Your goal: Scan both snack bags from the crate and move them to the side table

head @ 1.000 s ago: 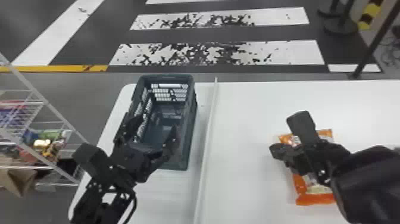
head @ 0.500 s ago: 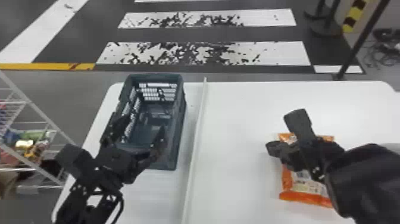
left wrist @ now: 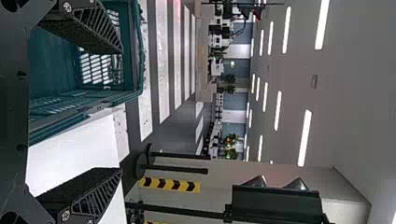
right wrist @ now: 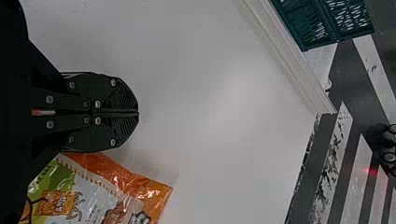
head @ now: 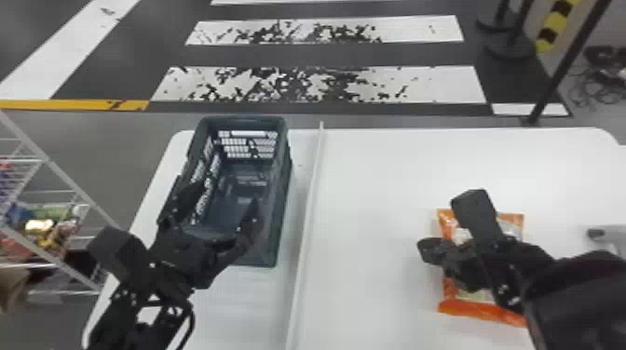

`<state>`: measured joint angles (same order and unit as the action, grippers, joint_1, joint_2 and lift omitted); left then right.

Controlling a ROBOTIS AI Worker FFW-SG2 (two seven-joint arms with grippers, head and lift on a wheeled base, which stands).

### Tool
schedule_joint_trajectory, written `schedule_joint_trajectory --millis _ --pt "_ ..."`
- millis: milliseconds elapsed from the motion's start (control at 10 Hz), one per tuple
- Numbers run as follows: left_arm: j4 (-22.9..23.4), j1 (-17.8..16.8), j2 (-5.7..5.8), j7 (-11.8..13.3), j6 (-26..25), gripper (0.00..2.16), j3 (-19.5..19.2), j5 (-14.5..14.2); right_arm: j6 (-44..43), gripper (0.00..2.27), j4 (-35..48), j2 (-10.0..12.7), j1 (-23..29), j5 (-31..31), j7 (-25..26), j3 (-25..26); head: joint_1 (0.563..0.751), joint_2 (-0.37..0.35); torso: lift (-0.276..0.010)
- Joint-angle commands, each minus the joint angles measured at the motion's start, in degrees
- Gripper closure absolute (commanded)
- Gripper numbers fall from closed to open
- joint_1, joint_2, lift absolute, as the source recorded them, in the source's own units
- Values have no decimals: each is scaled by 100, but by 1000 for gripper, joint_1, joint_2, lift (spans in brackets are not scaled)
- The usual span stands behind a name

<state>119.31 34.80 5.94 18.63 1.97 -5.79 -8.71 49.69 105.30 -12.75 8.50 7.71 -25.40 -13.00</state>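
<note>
In the head view my left gripper [head: 222,205] is open over the near part of the dark crate [head: 275,205], its fingers spread; in the left wrist view nothing lies between the fingers of the left gripper [left wrist: 119,112], with the crate [left wrist: 56,65] beyond. At the table's right side my right gripper [head: 425,251] is above an orange snack bag [head: 479,311], partly covering it. The right wrist view has the right gripper [right wrist: 138,113] shut with its pads together, beside the snack bag [right wrist: 140,186] rather than on it.
A pale raised strip [head: 309,209] divides the white table [head: 382,186] between crate and bag. Wire shelves [head: 70,191] with packaged goods stand off the left edge. A grey object [head: 605,235] is at the right edge.
The head view has turned slightly right, so crate and strip appear farther left. My right gripper has shifted a little toward the near side over the bag. The left one stays at the crate.
</note>
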Motion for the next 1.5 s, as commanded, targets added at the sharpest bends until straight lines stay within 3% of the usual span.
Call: schedule_joint_trajectory --millis 0,400,900,1100,1200,1300,1400 --pt "-13 -17 4 0 0 103 8 1 37 2246 219 -87 222 -24 -9 105 695 97 -75" --pt "-40 -35 4 0 0 103 25 -8 72 2246 456 -237 495 -130 -88 333 695 65 -75" --pt "-22 -35 -14 9 0 103 43 10 54 2246 412 -298 451 -138 -88 447 695 42 -75" --pt "-22 -26 -14 0 0 103 43 10 107 2246 676 -298 574 -446 -132 579 695 33 -75" --pt "-4 -26 -23 0 -18 103 60 19 177 2152 869 -289 644 -982 -140 773 695 35 -75" --pt "22 0 -23 9 0 103 60 27 89 1733 1036 -219 697 -1791 -149 1177 695 47 -75" --pt "57 36 -23 18 -18 103 52 36 54 1028 1221 -157 750 -2468 -149 1660 695 52 -75"
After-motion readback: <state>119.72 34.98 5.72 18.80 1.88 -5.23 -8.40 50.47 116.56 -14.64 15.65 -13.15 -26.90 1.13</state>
